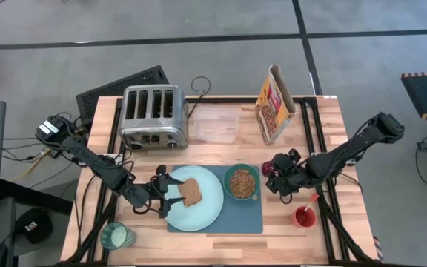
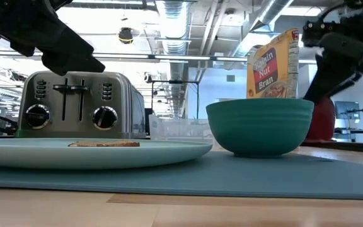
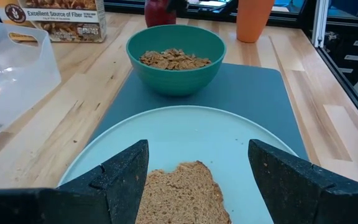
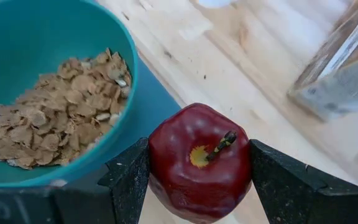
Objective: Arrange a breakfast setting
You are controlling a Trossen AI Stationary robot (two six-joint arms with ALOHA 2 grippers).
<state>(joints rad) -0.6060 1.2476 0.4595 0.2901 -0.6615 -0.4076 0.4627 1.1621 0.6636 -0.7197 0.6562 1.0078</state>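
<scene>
Red apple [image 4: 199, 162] held in the right gripper [image 1: 273, 171] just beside the green bowl [image 1: 242, 182] on the slate-blue mat [image 1: 236, 215]

Only the right wrist view shows the glossy fruit with its stem up, pinched between two wide-set dark fingers; from overhead it is a dark red spot at the mat's edge. The bowl holds brown cereal flakes [image 3: 174, 59]. Beside it, rough brown toast [image 1: 190, 192] lies flat on the smooth pale mint plate [image 1: 202, 211], and the left gripper [image 1: 161, 190] hovers at the plate's rim, its fingers spread wide on either side of the slice without touching it. Behind stand a chrome toaster [image 1: 153, 115], a clear plastic container [image 1: 215, 124] and a cereal box [image 1: 274, 104]; a small red cup [image 1: 304, 217] and a glass [image 1: 116, 236] sit at the near edge of the wooden table [image 1: 332, 126]
</scene>
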